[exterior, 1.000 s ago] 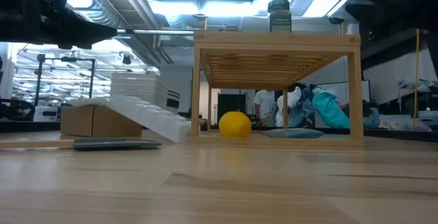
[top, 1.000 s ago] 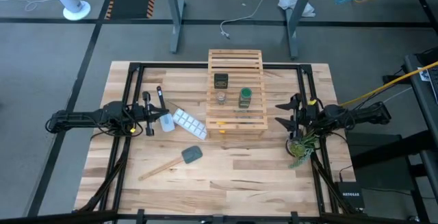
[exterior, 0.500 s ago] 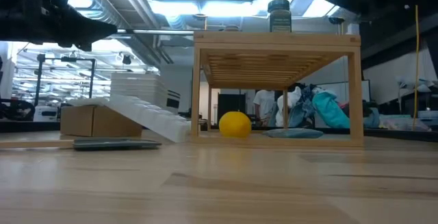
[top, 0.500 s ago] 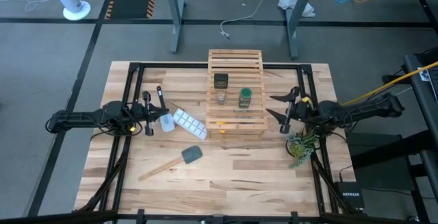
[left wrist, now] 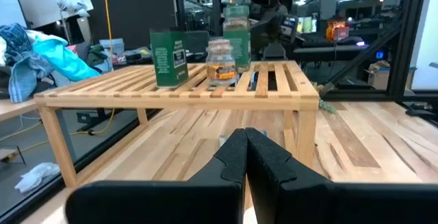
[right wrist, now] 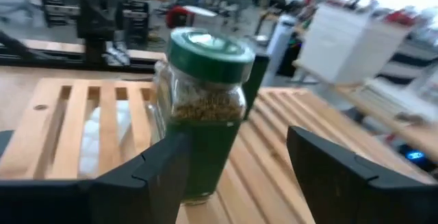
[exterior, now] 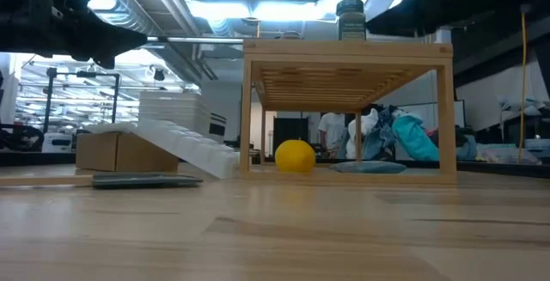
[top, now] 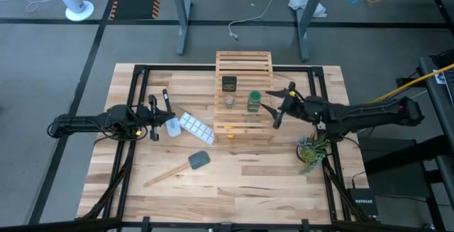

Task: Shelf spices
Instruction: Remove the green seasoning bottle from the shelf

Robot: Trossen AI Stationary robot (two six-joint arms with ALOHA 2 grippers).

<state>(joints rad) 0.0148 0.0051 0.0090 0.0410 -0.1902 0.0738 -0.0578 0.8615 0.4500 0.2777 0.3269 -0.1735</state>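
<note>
The light wooden slatted shelf (top: 245, 94) stands at the table's far middle. All three jars stand upright on its top slats: the dark boxy jar (top: 228, 84), the tiny clear jar (top: 229, 101) and the green jar with green lid (top: 254, 101). My right gripper (top: 273, 108) is open and level at the shelf's right side. In the right wrist view the green jar (right wrist: 205, 107) stands just ahead of the gripper (right wrist: 237, 138), between the lines of its two fingers, and no touch shows. My left gripper (top: 152, 115) is shut and waits left of the shelf.
A white ice-cube tray (top: 194, 126) leans by the shelf's left foot. A dark pad with a wooden handle (top: 198, 159) lies near the table's middle. A small plant (top: 310, 150) sits at the right edge. Bare wood lies toward the near edge.
My right gripper has travelled from the table's right edge toward the left, reaching the shelf's right side beside the green jar. Its fingers stay apart. The jars and my left arm have kept still.
</note>
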